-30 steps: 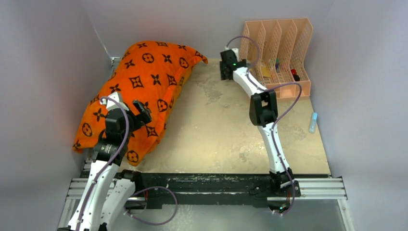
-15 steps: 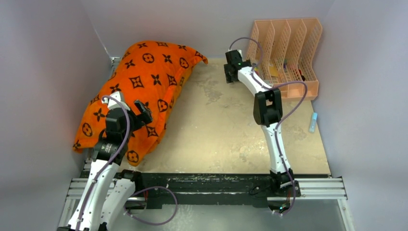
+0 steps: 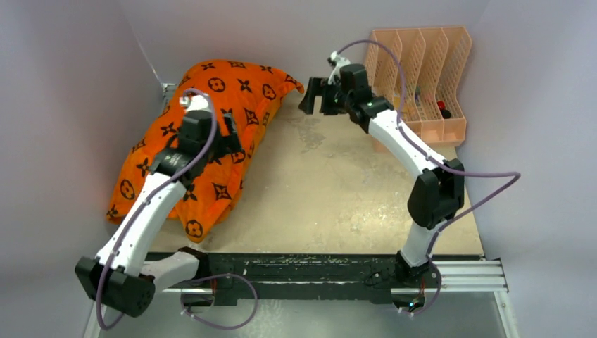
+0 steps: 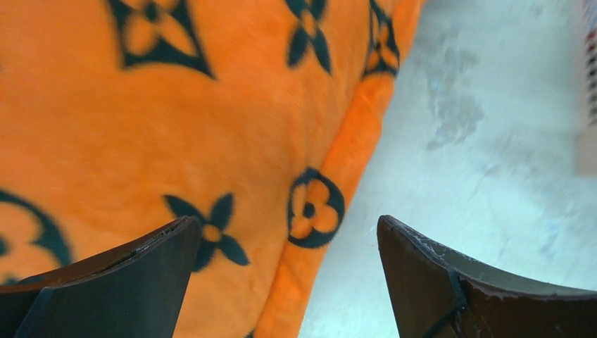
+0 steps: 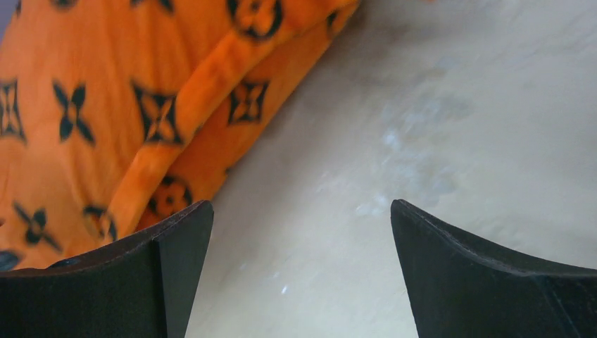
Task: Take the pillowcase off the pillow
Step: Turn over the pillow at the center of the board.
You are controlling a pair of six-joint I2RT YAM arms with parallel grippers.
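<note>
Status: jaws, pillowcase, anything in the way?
Left gripper: jaws open, empty, over pillowcase edge. Right gripper: jaws open, empty, near its far corner. Pillowcase fully on, no pillow showing. Nothing blocking; rack off to the right.

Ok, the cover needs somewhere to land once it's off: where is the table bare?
Bare tabletop lies between the pillowcase and the right arm, down to the black rail. Crowded: the left side under the pillowcase, and the far right corner with the peach rack.
</note>
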